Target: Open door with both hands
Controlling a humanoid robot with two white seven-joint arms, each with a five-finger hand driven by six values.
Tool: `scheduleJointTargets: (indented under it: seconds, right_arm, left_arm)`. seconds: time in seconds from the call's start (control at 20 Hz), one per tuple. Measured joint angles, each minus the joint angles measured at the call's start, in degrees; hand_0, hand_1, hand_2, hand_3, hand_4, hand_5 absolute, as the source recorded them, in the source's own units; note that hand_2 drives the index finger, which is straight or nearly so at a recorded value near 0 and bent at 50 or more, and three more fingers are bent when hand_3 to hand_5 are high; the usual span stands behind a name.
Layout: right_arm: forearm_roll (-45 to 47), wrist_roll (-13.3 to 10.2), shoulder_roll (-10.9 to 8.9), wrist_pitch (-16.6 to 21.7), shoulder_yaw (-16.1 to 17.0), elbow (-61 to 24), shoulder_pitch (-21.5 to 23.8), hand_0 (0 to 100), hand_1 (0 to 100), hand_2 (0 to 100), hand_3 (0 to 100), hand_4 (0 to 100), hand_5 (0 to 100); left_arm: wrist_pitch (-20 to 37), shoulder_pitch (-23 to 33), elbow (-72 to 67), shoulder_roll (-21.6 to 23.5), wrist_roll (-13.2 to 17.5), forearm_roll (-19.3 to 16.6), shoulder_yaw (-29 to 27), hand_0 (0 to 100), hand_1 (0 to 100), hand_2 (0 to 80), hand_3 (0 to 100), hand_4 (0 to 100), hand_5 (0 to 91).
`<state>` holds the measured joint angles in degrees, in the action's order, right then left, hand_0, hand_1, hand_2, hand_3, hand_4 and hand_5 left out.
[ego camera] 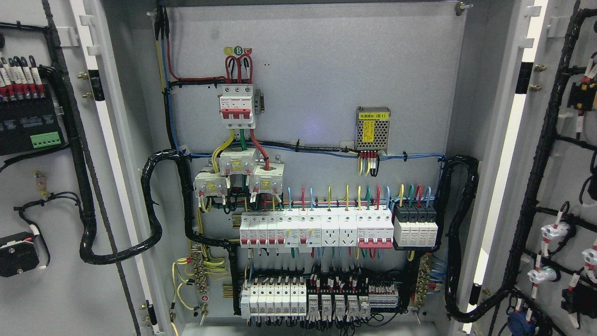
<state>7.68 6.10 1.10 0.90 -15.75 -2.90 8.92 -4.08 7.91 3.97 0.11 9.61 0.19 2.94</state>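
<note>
**Operator:** Doors first: both are swung wide on my feed. I see the left door (60, 196) folded back at the picture's left, inner face toward me, and the right door (555, 186) doing the same at the right.

**Spotter:** And the hands?

**Operator:** I can't tell anything about them. Neither the robot's left nor right hand shows in the head view, so spread or curled, I have no way to say.

**Spotter:** What's between the doors?

**Operator:** I'm looking straight into the cabinet (471, 140). There's a grey back panel (317, 60) with a red-handled main breaker (238, 106) upper left, and a small metal-mesh power supply (372, 129) with a yellow label to its right. Below the breaker sit three white blocks (239, 176) clustered together. Further down I have a row of white breakers and sockets (322, 228), then a lower row of terminals and relays (317, 298).

**Spotter:** Cabling?

**Operator:** I see a thick black wrapped harness (151, 205) looping from the left door into the cabinet, and another (459, 242) looping toward the right door.
</note>
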Motion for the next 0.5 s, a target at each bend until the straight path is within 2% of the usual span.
scheduleJointTargets:
  seconds: [0.5]
  right_arm:
    - [0.1,0.1,0.50,0.0,0.1,-1.5,0.1,0,0,0,0,0,0]
  left_arm:
    - [0.7,0.0,-0.2,-0.1,-0.3,-0.2,0.0,0,0,0.0,0,3,0.0]
